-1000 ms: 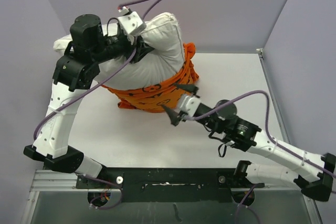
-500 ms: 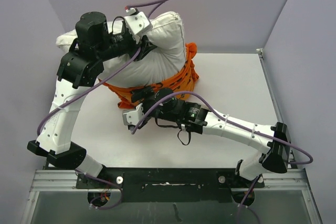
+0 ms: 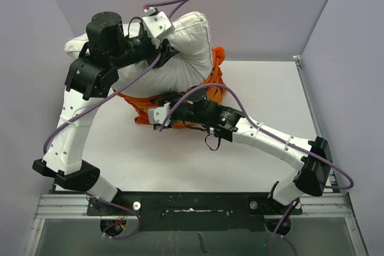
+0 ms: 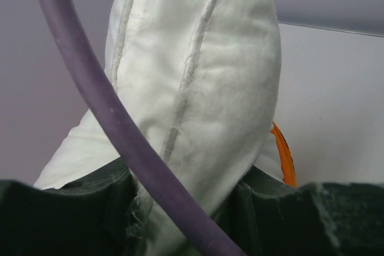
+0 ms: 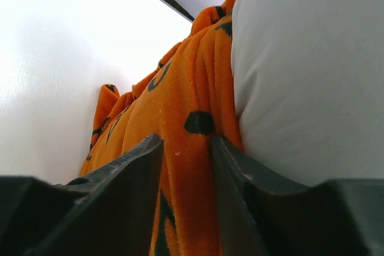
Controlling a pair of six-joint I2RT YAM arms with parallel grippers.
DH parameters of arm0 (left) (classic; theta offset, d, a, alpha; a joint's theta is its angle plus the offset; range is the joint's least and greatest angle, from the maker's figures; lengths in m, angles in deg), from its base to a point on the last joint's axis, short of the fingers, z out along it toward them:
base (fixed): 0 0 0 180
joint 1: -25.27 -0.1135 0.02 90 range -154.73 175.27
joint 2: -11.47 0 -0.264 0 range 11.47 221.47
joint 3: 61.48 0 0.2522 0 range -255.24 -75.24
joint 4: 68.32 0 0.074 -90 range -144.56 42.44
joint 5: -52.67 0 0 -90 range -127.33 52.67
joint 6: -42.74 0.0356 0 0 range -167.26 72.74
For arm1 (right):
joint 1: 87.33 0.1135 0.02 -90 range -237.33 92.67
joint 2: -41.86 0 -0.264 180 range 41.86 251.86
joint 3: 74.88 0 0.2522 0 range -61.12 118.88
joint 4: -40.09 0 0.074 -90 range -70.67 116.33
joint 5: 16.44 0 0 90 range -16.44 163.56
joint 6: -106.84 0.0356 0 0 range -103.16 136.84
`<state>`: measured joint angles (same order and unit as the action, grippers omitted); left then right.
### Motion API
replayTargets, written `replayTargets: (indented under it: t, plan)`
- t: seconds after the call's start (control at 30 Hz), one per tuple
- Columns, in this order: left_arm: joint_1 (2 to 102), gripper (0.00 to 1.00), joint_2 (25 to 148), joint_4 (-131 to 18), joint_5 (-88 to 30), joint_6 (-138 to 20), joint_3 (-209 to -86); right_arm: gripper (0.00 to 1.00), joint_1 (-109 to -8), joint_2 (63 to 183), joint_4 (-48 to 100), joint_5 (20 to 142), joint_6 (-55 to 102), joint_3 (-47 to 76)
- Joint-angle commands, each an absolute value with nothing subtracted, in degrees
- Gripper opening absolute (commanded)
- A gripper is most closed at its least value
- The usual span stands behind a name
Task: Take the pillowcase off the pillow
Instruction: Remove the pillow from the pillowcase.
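The white pillow [image 3: 186, 52] is held up at the back of the table, tilted. My left gripper [image 3: 163, 58] is shut on its seamed edge; in the left wrist view the pillow [image 4: 204, 76] fills the gap between the dark fingers of the left gripper [image 4: 186, 178]. The orange pillowcase [image 3: 211, 82] is bunched round the pillow's lower end, down on the table. My right gripper [image 3: 171, 101] reaches in at the near side. In the right wrist view the right gripper [image 5: 186, 148] pinches a fold of the pillowcase [image 5: 180, 88], beside the bare pillow [image 5: 306, 70].
The white table [image 3: 258, 88] is boxed in by grey walls at the back and both sides. A purple cable [image 4: 102, 106] crosses the left wrist view. A sliver of orange fabric [image 4: 283, 157] shows behind the pillow there.
My right arm swung left from the pillow's right front with jaws open, went in under its near edge and closed on an orange fold. The left arm held the pillow still.
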<state>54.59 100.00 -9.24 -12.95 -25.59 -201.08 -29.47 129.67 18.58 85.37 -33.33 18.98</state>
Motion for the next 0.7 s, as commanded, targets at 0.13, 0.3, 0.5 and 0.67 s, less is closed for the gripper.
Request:
replayTargets:
  t: [0.13, 0.3, 0.5, 0.67]
  plan:
    - [55.1, 0.0, 100.4, -16.2, -21.1, -27.2, -208.1, 0.24, -34.3, 129.5, 24.6, 78.1, -24.3, 6.7]
    - [55.2, 0.0, 101.0, -16.2, -21.1, -27.2, -211.1, 0.02, -35.0, 128.8, 27.0, 78.4, -19.4, 1.2]
    - [55.2, 0.0, 102.5, -16.0, -21.3, -27.2, -215.3, 0.0, -35.3, 126.8, 28.5, 78.3, -14.7, -6.5]
    - [55.2, 0.0, 104.2, -16.3, -22.1, -26.3, -221.3, 0.0, -36.4, 123.1, 33.0, 76.4, -10.0, -17.4]
